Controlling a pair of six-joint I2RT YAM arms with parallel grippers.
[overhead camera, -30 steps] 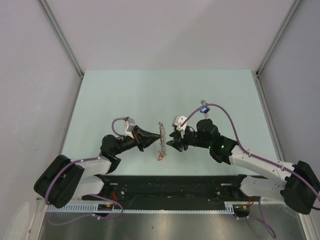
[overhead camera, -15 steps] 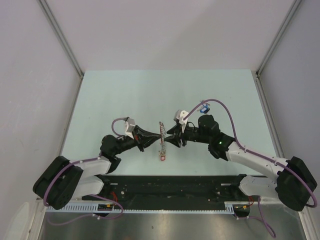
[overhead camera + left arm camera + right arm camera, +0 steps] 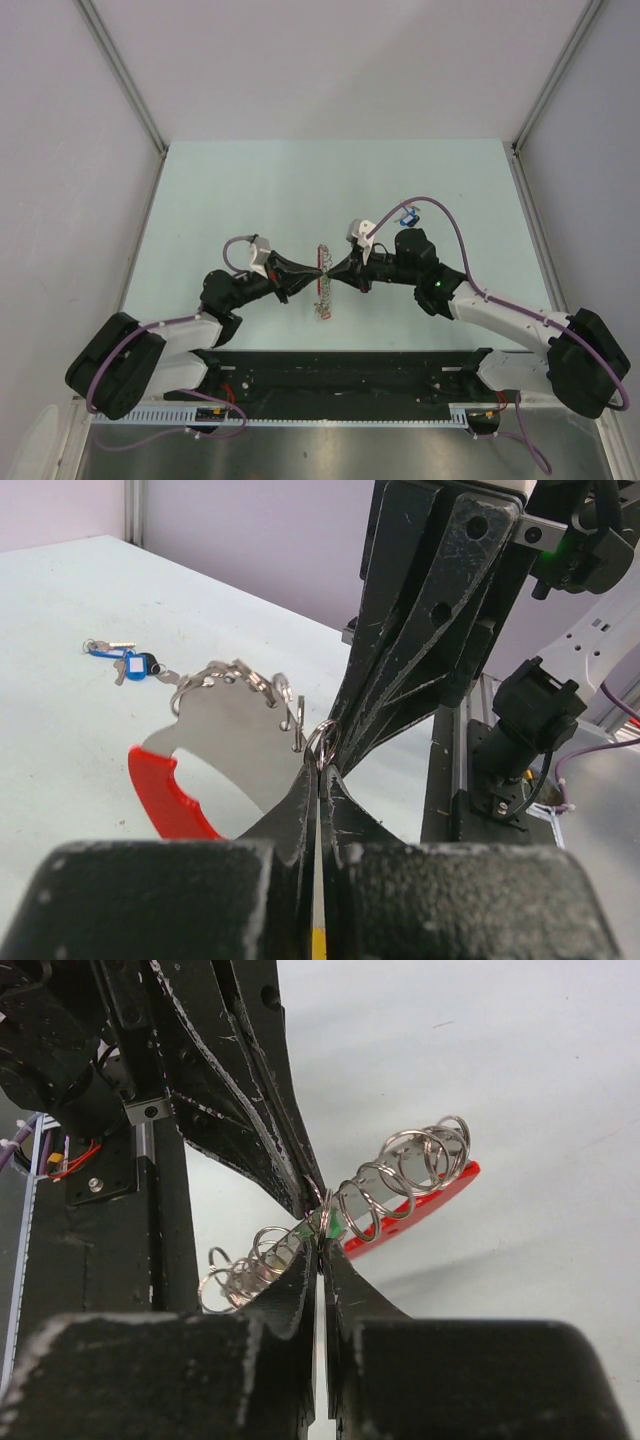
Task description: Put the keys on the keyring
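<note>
The keyring (image 3: pixel 322 295) hangs between both grippers above the table's middle: silvery rings (image 3: pixel 400 1170) along a metal plate (image 3: pixel 240 730) with a curved red loop (image 3: pixel 155 795). My left gripper (image 3: pixel 318 272) is shut on one small ring at its tips (image 3: pixel 320 765). My right gripper (image 3: pixel 330 272) meets it tip to tip and is shut on that same ring (image 3: pixel 320 1245). A green key head (image 3: pixel 327 1223) shows right at the pinch; I cannot tell which jaws touch it. The blue key (image 3: pixel 408 214) lies on the table behind the right arm, also in the left wrist view (image 3: pixel 140 665).
A black rail (image 3: pixel 350 370) runs along the near edge between the arm bases. The right arm's purple cable (image 3: pixel 440 215) arcs just above the blue key. Grey walls with metal posts (image 3: pixel 125 75) close in the pale green table (image 3: pixel 250 190).
The right gripper has come left to the keyring and shut on a ring at the left gripper's tips. The left gripper stayed shut and barely moved.
</note>
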